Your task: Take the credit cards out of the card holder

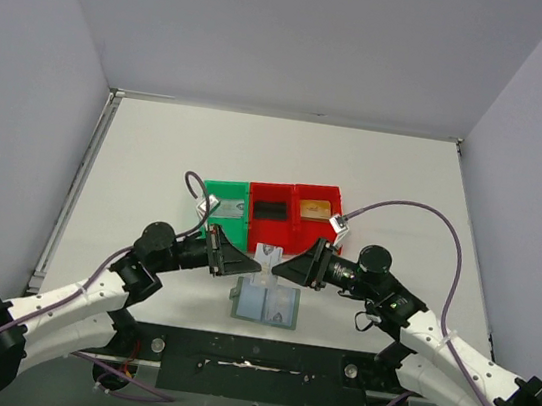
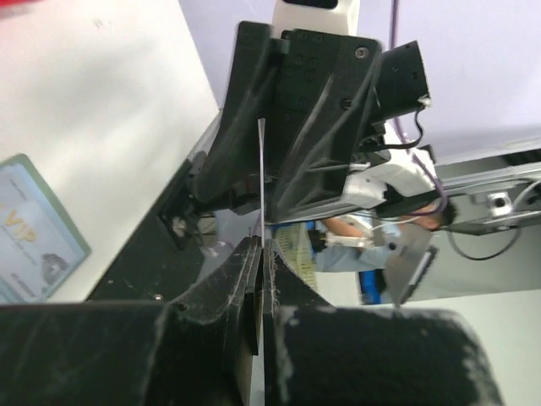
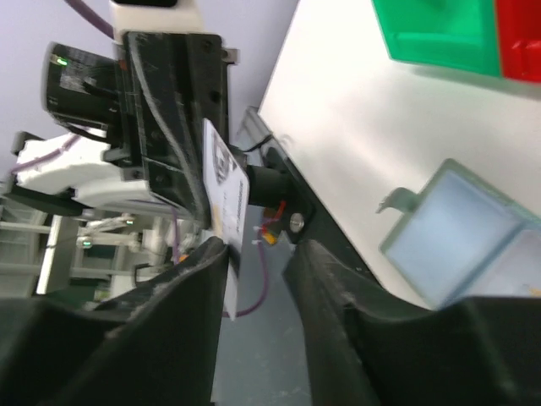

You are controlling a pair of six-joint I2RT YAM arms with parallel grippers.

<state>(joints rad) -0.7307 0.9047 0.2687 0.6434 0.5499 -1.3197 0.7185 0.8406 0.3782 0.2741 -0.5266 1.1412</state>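
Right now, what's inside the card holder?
The card holder lies open. One pocket shows a printed VIP card; the other panel looks plain pale blue, so a card there can't be confirmed. The left gripper holds one credit card outside it.

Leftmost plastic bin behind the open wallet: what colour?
Green. The square plastic bin shows best in the top external view.

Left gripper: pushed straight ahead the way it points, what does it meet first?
The right gripper, facing it head-on just beyond the credit card that the left gripper pinches. The card's far edge would likely slide between the right fingers first; depth is unclear.
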